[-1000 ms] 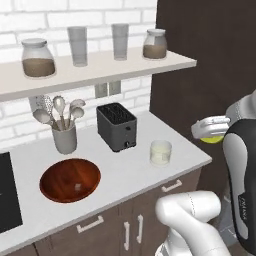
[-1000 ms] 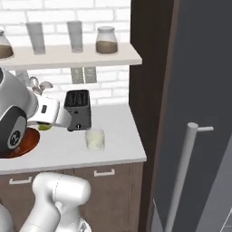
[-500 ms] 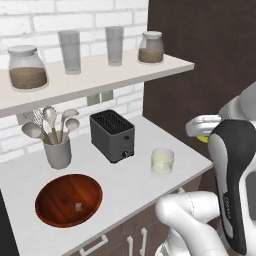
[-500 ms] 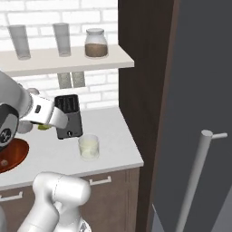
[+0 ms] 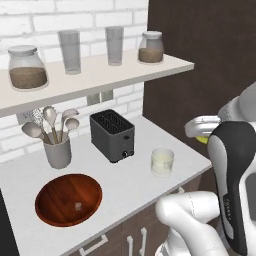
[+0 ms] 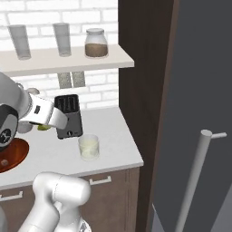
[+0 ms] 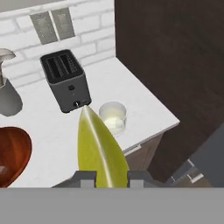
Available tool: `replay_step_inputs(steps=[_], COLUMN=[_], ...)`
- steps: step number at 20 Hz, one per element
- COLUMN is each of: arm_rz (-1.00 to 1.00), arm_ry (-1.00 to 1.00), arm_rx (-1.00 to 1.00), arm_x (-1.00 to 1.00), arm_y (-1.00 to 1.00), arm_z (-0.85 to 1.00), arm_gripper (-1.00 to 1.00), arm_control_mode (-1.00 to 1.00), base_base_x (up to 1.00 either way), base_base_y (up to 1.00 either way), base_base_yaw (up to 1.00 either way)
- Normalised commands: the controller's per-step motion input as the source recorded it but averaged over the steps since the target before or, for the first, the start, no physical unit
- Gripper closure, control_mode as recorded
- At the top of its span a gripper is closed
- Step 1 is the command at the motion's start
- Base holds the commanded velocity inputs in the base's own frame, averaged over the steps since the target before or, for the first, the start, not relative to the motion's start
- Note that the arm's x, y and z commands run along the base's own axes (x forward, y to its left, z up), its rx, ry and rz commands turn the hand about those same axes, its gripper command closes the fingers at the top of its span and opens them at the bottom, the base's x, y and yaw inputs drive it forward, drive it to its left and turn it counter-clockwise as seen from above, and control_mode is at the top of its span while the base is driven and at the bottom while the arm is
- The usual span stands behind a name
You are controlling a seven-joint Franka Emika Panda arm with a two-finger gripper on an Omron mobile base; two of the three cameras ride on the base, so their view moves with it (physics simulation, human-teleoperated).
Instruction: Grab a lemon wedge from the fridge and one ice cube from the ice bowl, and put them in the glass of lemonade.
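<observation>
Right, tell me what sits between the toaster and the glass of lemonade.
Nothing: in the left base view, bare white counter separates the toaster from the glass of lemonade.

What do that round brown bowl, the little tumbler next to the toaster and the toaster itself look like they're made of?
The ice bowl looks like polished reddish-brown wood, with faint grain rings and a soft sheen. The glass of lemonade seems to be clear glass: the counter and pale liquid show through its wall. The toaster looks like dark grey matte metal or plastic; its flat, dull faces leave that open.
</observation>
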Motion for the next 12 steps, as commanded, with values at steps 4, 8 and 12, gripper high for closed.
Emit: replay_step_inputs(steps=[4, 8, 12], arm_rz=[0.21, 0.35, 0.35], arm_ry=[0.19, 0.26, 0.23], arm_rx=[-0.09, -0.2, -0.27], arm_x=[0.07, 0.08, 0.11], arm_y=[0.1, 0.0, 0.0], arm_z=[-0.26, -0.4, -0.28], arm_gripper=[1.0, 1.0, 1.0], arm_control_mode=[-1.0, -1.0, -1.0], base_base_x=[0.0, 0.0, 0.0], base_base_y=[0.0, 0.0, 0.0], base_base_yaw=[0.0, 0.0, 0.0])
